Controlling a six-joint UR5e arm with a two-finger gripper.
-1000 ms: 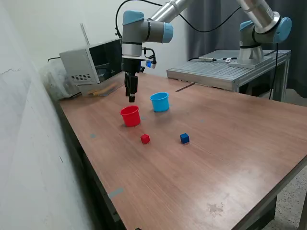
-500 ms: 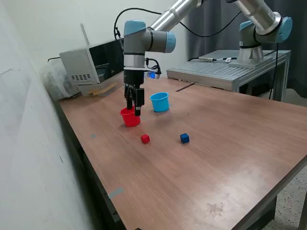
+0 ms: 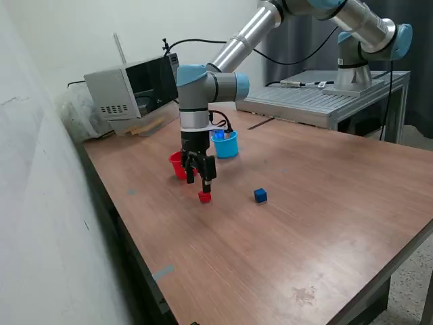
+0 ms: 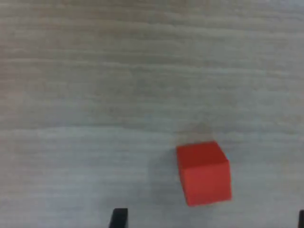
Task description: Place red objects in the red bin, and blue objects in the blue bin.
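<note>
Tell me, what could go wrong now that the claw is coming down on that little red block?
The gripper hangs open just above the red cube. In the wrist view the red cube sits roughly midway between the jaws. The red cup stands close behind the arm and could get bumped on the way back.

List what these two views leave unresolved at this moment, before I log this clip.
- Inside of the red cup: exterior view, blocked by the gripper and the cup's own wall.
- Inside of the blue cup: exterior view, hidden by its wall and the arm.
- Finger-to-red cube gap: wrist view crops the fingertips at the frame edge.
- Blue cube: outside the wrist view.
</note>
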